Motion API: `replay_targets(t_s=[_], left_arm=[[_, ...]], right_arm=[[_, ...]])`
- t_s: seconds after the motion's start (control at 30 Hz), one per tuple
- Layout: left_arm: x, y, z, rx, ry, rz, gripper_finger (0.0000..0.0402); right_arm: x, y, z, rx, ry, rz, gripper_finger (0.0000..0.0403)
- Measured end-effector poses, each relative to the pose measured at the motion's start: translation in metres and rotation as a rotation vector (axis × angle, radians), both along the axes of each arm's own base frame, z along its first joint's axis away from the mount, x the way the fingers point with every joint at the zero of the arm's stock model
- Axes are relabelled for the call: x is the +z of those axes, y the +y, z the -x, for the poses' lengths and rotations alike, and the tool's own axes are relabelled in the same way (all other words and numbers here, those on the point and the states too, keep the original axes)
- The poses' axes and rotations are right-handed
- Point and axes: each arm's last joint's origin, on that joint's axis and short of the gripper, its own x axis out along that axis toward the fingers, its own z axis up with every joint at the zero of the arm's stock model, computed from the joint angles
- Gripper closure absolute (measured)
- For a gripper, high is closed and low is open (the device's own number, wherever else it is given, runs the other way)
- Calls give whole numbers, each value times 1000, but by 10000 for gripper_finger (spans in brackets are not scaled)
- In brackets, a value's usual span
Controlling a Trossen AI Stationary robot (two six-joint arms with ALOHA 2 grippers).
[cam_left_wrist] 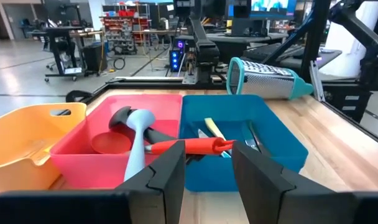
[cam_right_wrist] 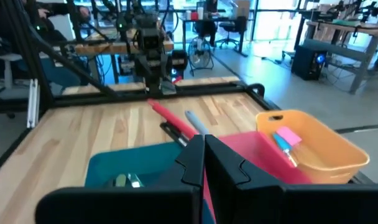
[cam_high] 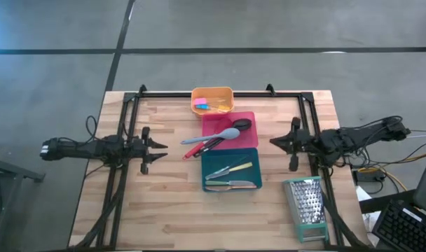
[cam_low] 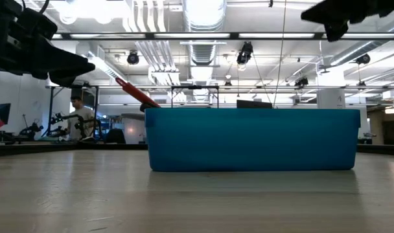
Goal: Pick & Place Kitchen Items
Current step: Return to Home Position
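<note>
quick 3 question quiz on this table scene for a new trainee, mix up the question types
1. True or false: the yellow-handled knife lies in the teal tray.
2. Which colour of tray holds the bowl of the grey spoon? A orange, B pink, C teal.
3. Fill in: the right gripper has its fingers shut, while the left gripper has its fingers ____.

Key
1. True.
2. B, the pink tray.
3. open.
</note>
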Motion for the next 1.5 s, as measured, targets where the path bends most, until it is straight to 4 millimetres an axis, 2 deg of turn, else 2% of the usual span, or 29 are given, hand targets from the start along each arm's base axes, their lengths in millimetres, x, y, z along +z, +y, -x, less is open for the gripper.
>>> replay_targets(t_s=[0.2, 0.37, 0.53, 0.67, 0.93, 1.33, 1.5], left_arm=[[0, 0, 0, 0, -1, 3, 266], [0, 0, 0, 1, -5, 3, 266], [0, 0, 0, 1, -9, 3, 266], [0, 0, 0, 2, -10, 3, 266], [0, 0, 0, 3, -12, 2, 266], [0, 0, 0, 3, -12, 3, 266], [0, 0, 0, 3, -12, 3, 266]], right_arm=[[-31, 1, -4, -13, 47, -55, 394], [-64, 2, -7, -14, -1, -92, 394], [-91, 5, -3, 132, -56, -48, 394], [-95, 3, 0, 130, -103, 0, 394], [-109, 3, 2, 103, -23, -85, 394], [-111, 1, 2, 95, -10, -82, 394], [-111, -10, -1, 13, -1, -39, 394]])
